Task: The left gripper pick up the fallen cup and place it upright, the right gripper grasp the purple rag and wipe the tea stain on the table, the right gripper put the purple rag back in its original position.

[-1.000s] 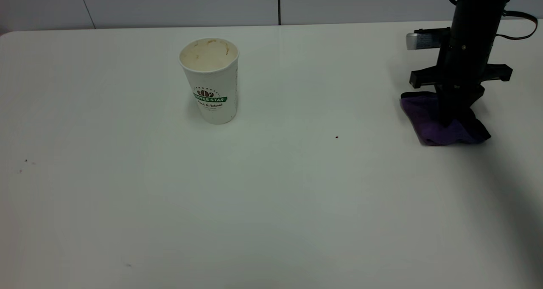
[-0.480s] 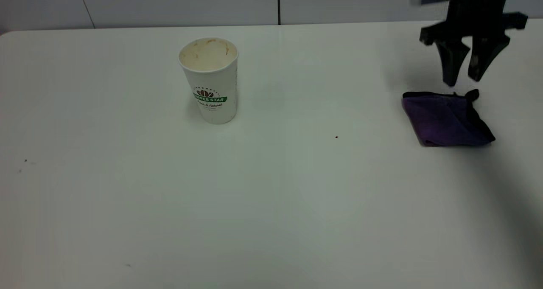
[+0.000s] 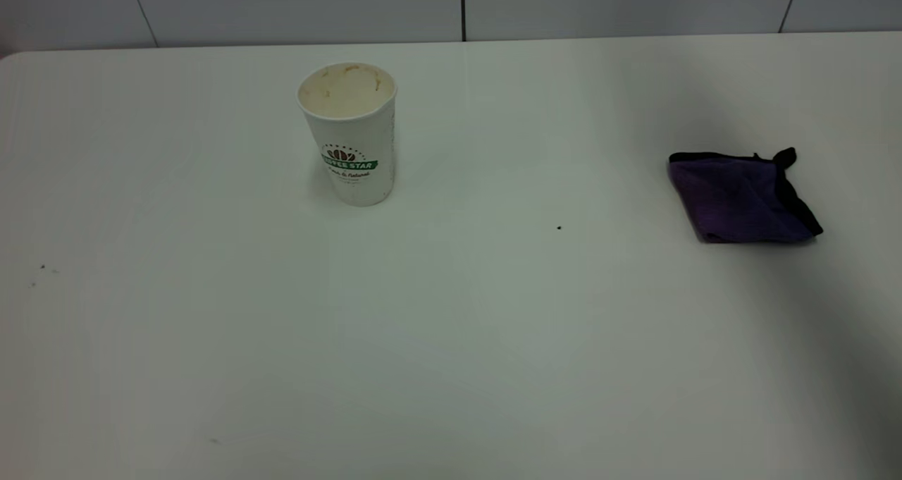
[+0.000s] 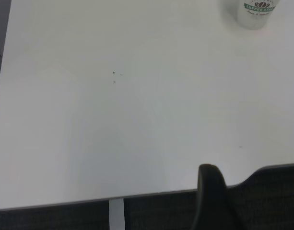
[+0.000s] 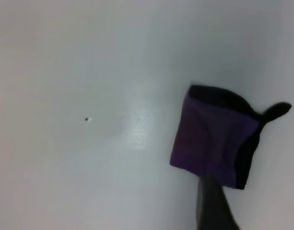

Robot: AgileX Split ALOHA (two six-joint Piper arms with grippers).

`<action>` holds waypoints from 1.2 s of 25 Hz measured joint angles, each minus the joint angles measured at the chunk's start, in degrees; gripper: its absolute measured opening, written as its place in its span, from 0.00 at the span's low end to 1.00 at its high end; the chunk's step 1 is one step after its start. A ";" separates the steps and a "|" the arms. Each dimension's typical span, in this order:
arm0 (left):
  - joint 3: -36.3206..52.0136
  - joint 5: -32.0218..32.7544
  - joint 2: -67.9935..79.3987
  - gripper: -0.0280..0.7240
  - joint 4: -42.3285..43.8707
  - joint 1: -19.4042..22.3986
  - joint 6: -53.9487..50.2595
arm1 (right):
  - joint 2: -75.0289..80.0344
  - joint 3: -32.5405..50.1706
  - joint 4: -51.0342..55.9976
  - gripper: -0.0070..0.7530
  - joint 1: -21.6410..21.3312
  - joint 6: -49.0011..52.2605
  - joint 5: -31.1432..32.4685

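Note:
The white paper cup (image 3: 347, 133) with a green logo stands upright at the table's middle left; its base also shows in the left wrist view (image 4: 255, 13). The purple rag (image 3: 740, 197) lies folded on the table at the right, free of any gripper. Neither arm shows in the exterior view. In the right wrist view my right gripper (image 5: 252, 207) is open and empty, hanging above the rag (image 5: 211, 143). My left gripper (image 4: 254, 201) is parked by the table's near edge, far from the cup, with only one finger (image 4: 211, 194) showing, set wide to one side.
A tiny dark speck (image 3: 559, 228) sits on the white table (image 3: 451, 339) between cup and rag, and shows in the right wrist view (image 5: 88, 119). A few faint specks (image 3: 42, 267) lie at the far left. No stain shows on the table.
My right gripper let go of the purple rag, opened, and rose up out of the exterior view. The rag stays where it lay. The cup has not moved.

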 joint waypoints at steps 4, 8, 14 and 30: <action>0.00 0.00 0.00 0.66 0.00 0.00 0.00 | -12.37 10.79 0.11 0.59 0.07 -0.57 0.19; 0.00 0.00 0.00 0.66 0.00 0.00 0.00 | -23.25 23.36 -0.20 0.59 0.07 -2.65 0.56; 0.00 0.00 0.00 0.66 0.00 0.00 0.00 | -37.00 44.12 0.85 0.59 0.07 -2.76 -0.61; 0.00 0.00 0.00 0.66 0.00 0.00 0.06 | -75.38 79.63 4.15 0.59 0.07 -1.53 -5.66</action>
